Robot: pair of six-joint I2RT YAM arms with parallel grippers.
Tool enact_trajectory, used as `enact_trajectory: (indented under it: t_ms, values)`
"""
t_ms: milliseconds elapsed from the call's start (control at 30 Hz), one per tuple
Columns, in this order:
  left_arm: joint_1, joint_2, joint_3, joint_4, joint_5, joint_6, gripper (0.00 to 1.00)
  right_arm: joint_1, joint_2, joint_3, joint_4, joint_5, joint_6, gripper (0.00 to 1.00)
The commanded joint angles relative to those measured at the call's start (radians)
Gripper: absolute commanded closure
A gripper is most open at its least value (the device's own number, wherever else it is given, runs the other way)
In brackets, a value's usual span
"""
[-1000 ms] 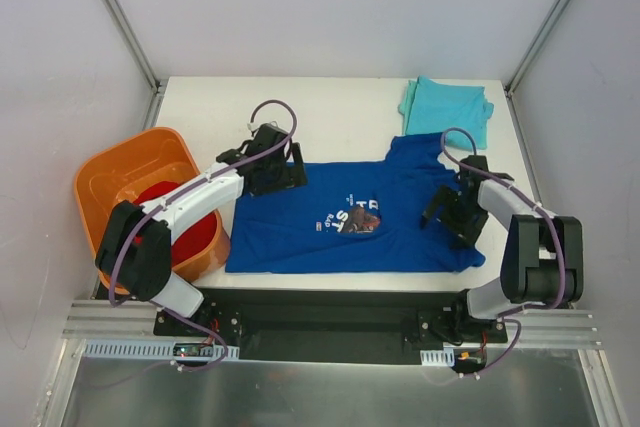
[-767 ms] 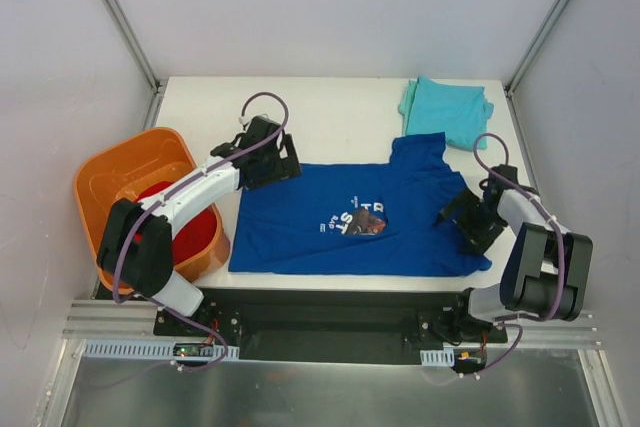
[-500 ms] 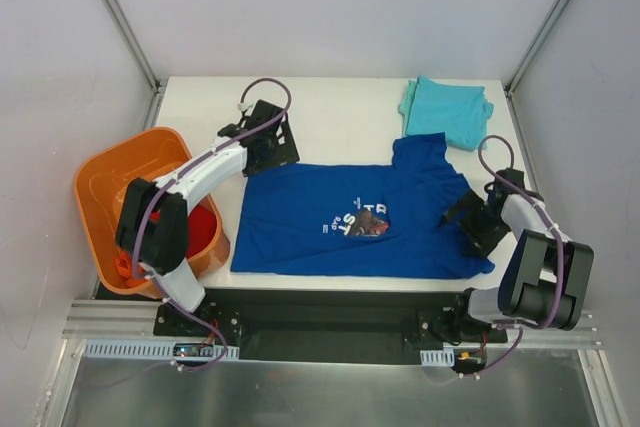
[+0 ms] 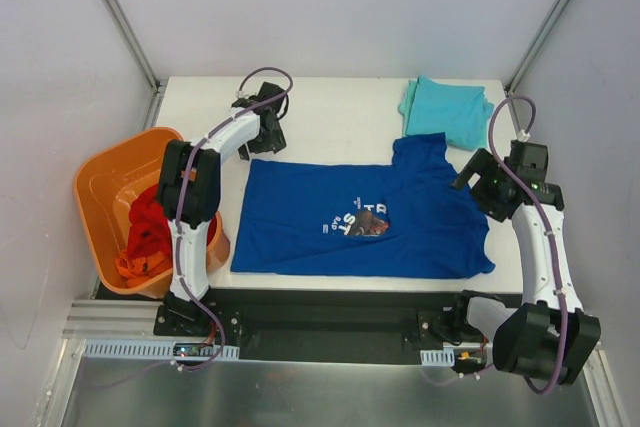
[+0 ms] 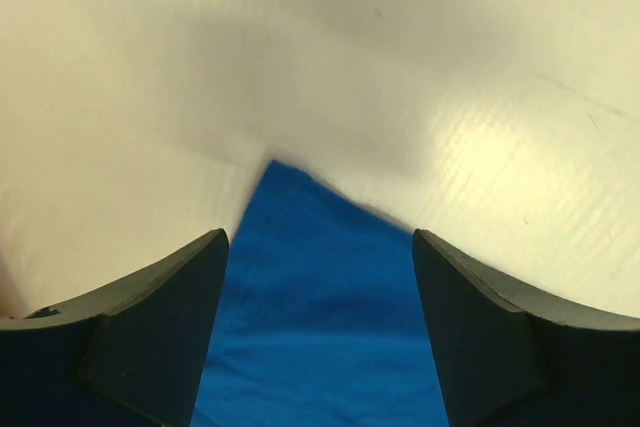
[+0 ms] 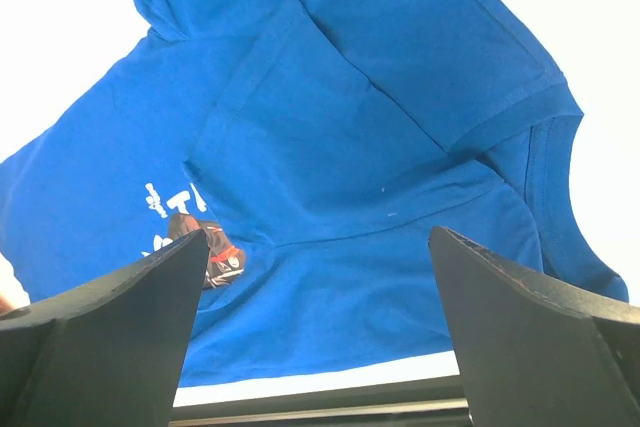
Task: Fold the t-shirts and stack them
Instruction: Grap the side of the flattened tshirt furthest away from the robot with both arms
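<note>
An orange plastic tub (image 4: 105,172) sits at the near left edge of the white table (image 4: 340,107). Pale walls (image 4: 330,7) enclose it, and an aluminium rail (image 4: 100,325) runs along the front.

The left arm reaches far forward, left gripper (image 4: 262,137) parted; the right arm stands bent, right gripper (image 4: 480,179) wide, apparently angled downward.

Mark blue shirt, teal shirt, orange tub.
blue shirt (image 4: 300,217), top view, torso left of the lettering.
teal shirt (image 4: 447,114), top view, middle of the folded cloth.
orange tub (image 4: 112,185), top view, bare inner wall.
</note>
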Motion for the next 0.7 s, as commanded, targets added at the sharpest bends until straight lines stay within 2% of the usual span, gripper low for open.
enact_trajectory:
  t_ms: [0,100,333,533,633,667]
  values:
    - [0.028,0.062,0.09,-0.048,-0.036,0.009,0.27,0.007,0.014,0.012,-0.03,0.018,-0.026,0.03]
    - [0.04,0.107,0.127,-0.055,-0.026,0.014,0.3,0.008,0.033,0.009,-0.027,0.018,-0.027,0.03]
    - [0.042,0.136,0.113,-0.064,-0.002,0.003,0.48,0.01,0.065,0.015,-0.018,0.026,-0.024,0.03]
    - [0.042,0.113,0.033,-0.087,-0.038,-0.043,0.53,0.01,0.077,0.017,-0.018,0.029,-0.02,0.03]
    - [0.042,0.122,0.027,-0.088,-0.052,-0.043,0.62,0.012,0.083,0.017,-0.016,0.032,-0.018,0.03]
    - [0.042,0.132,0.033,-0.091,-0.05,-0.035,0.71,0.012,0.085,0.017,-0.016,0.032,-0.018,0.03]
